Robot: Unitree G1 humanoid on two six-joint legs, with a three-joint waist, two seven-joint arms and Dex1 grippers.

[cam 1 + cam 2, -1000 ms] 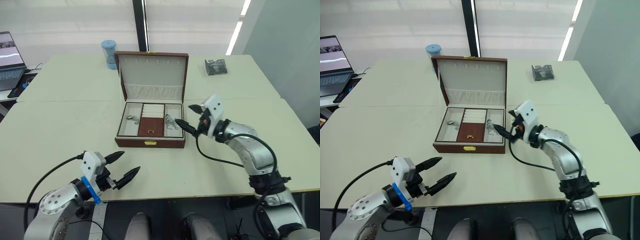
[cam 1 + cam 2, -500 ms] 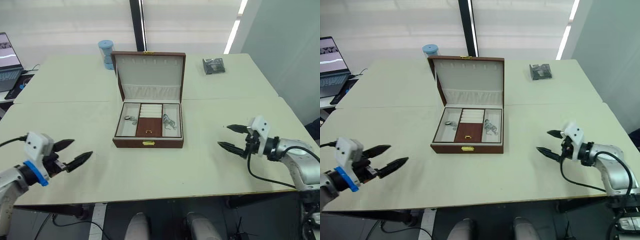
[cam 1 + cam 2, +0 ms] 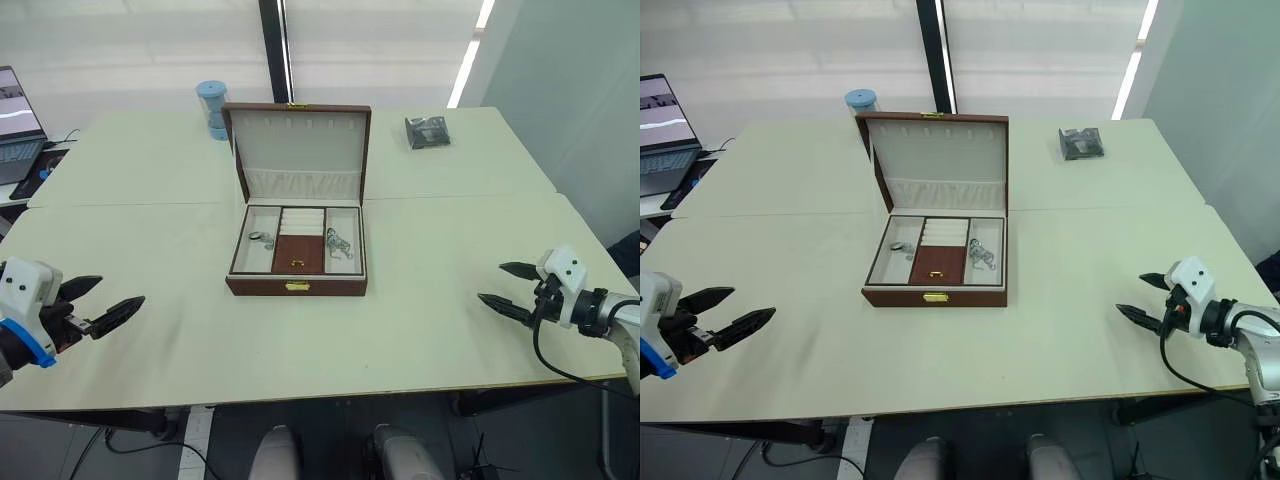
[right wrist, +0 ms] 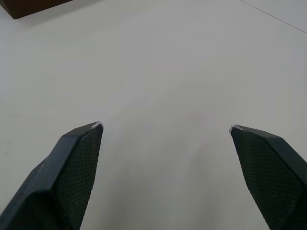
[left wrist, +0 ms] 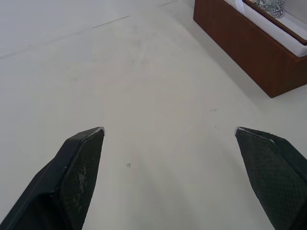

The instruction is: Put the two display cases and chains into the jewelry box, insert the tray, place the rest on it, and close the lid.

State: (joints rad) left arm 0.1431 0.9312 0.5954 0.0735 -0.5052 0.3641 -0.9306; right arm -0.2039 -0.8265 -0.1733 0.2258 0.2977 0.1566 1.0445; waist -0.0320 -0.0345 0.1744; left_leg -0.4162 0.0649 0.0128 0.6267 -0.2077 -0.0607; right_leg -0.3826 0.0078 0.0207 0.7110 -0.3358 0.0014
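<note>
Beside the open reddish-brown rectangular jewelry box [image 3: 297, 240], well apart, the left gripper [image 3: 100, 303] and right gripper [image 3: 504, 287] are held wide, empty.

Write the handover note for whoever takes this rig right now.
Left claw: open, holding nothing, out at the table's left edge.
Right claw: open, holding nothing, out at the table's right side.
Jewelry box: centre of the table, lid standing open.
Tray: seated in the box, with chains in its right compartment and a small item in its left.
Display cases: not seen.
Left to do: close the lid.
</note>
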